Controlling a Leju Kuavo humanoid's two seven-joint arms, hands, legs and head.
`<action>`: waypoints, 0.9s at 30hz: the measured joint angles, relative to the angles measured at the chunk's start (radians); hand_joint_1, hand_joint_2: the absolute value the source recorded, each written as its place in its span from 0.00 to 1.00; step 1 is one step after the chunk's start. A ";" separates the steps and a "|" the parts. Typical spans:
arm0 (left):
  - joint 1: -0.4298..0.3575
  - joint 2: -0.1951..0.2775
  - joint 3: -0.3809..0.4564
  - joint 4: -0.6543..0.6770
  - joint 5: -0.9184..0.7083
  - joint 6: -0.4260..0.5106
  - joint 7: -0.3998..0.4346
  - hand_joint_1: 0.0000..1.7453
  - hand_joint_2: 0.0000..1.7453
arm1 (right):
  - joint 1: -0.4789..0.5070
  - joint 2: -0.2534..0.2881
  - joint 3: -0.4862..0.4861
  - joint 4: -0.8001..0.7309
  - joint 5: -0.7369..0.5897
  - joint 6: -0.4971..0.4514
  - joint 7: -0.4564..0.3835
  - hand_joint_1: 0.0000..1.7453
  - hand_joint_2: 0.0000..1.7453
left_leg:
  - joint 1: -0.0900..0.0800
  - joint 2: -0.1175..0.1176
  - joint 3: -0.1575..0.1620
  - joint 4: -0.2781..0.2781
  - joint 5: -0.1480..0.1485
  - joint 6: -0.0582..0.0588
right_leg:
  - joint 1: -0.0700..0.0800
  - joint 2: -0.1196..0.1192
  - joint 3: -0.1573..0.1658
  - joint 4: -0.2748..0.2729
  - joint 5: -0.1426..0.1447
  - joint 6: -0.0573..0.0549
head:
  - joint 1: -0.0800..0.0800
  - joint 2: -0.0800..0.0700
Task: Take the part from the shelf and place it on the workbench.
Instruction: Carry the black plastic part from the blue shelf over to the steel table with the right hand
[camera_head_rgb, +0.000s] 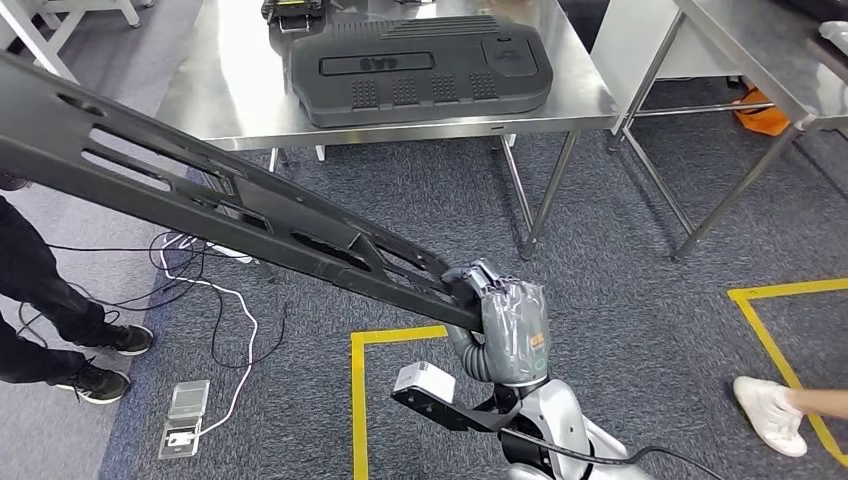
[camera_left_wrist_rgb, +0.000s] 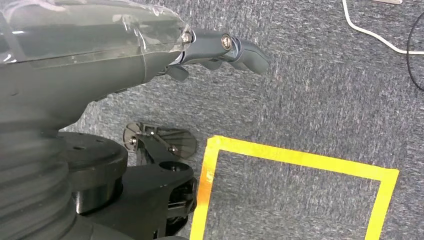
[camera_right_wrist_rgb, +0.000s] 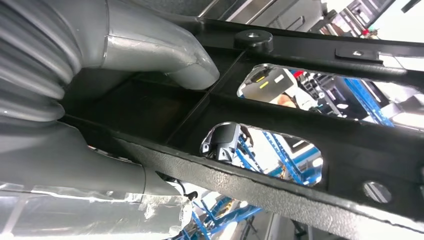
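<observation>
One long black part (camera_head_rgb: 230, 205) in right robot hand (camera_head_rgb: 505, 310)

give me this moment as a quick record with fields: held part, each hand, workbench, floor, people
held part: long black slotted beam, gripped at one end, rising up and leftward out of the head view
right hand: grips the beam's end
left hand: holds nothing, hangs over grey carpet
workbench: steel table ahead, with a black moulded cover on it
floor: yellow tape, white cable
people: dark-trousered legs on the left, a white shoe on the right
</observation>
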 joint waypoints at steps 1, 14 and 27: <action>-0.001 0.001 0.000 0.000 0.000 0.000 0.000 0.00 1.00 | 0.000 0.000 0.001 0.001 -0.002 0.000 0.000 1.00 1.00 | 0.000 -0.002 -0.002 0.007 -0.005 -0.009 | 0.000 0.004 0.011 -0.028 0.006 -0.001 | 0.002 0.000; 0.001 0.004 0.000 0.000 0.000 -0.001 0.000 0.00 1.00 | 0.000 -0.002 0.002 0.002 -0.018 -0.002 -0.012 1.00 1.00 | -0.020 0.009 -0.107 0.168 -0.014 -0.004 | 0.031 -0.006 0.051 -0.035 -0.035 -0.062 | -0.018 0.000; 0.001 0.003 0.000 0.000 0.000 0.018 0.000 0.00 1.00 | 0.031 0.051 -0.057 0.009 -0.120 -0.003 -0.165 1.00 1.00 | -0.023 0.010 -0.013 -0.004 0.010 0.036 | 0.023 -0.003 -0.081 0.199 -0.118 -0.017 | 0.000 0.000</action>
